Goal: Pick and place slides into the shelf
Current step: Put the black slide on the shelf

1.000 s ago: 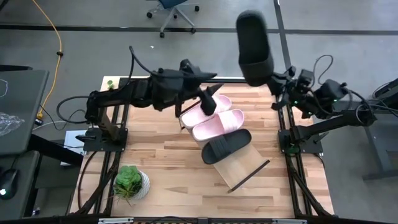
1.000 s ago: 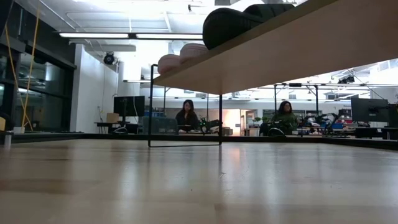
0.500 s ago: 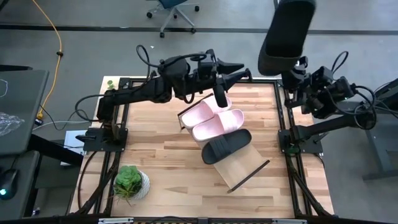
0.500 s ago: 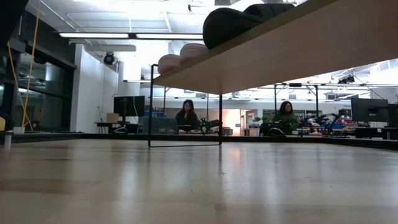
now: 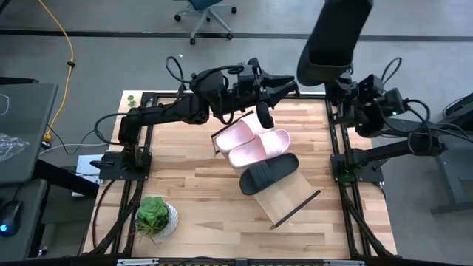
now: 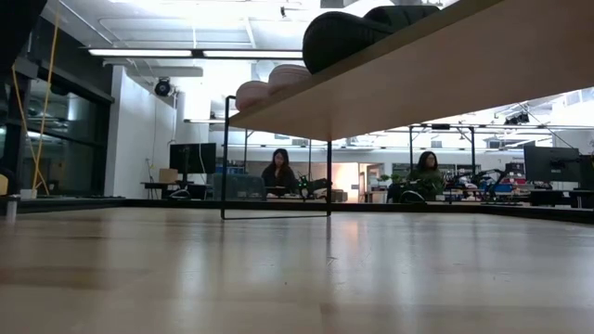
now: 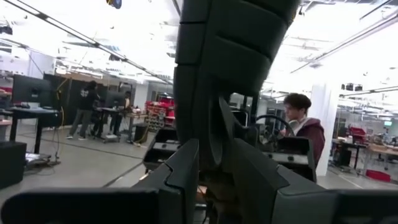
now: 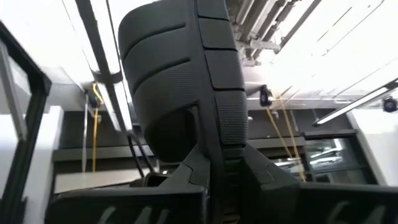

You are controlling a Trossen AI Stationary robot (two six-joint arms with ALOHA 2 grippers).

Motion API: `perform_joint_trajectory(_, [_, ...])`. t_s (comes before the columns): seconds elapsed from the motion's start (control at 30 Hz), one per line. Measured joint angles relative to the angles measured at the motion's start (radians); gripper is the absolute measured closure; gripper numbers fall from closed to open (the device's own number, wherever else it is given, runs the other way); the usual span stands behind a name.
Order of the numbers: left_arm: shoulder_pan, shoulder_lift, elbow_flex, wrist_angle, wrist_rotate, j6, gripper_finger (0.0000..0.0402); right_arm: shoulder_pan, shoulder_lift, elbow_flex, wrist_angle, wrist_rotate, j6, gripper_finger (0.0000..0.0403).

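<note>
Two pale pink slides and one black slide lie side by side on the light-wood shelf, which stands raised on a thin dark frame. The other black slide is held high over the table's far right corner by my right gripper, which is shut on it and points up. My left gripper reaches level toward the table's right, open. In the left wrist view its fingers stand on either side of that slide's lower end; whether they touch it I cannot tell. My right gripper pinches the black slide's narrow lower end between its two fingers, coming from below and pointing up. The slide stands above the fingers, lifted clear of everything, with its wide end tilted up and away toward the ceiling.
A potted plant sits at the table's near left corner. Bare tabletop lies left of the shelf, and the shelf's near end is bare. Dark frame rails run along the table's sides. People sit in the room behind.
My left gripper rose from over the pink slides and moved toward the table's far right, ending beside the held slide. My right gripper swung the black slide toward the right and higher, then brought it slightly back left toward my left gripper. The slides on the shelf stayed put.
</note>
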Motion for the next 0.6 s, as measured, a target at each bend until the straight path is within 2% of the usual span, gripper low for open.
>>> perform_joint_trajectory(0.4, [0.000, -0.002, 0.000, -0.004, -0.007, -0.002, 0.0309, -0.027, 0.043, 0.000, 0.067, -0.075, 0.066, 0.0390])
perform_joint_trajectory(0.6, [0.000, -0.002, 0.000, -0.001, -0.005, -0.019, 0.0290, -0.027, 0.043, 0.000, 0.066, -0.078, 0.066, 0.0390])
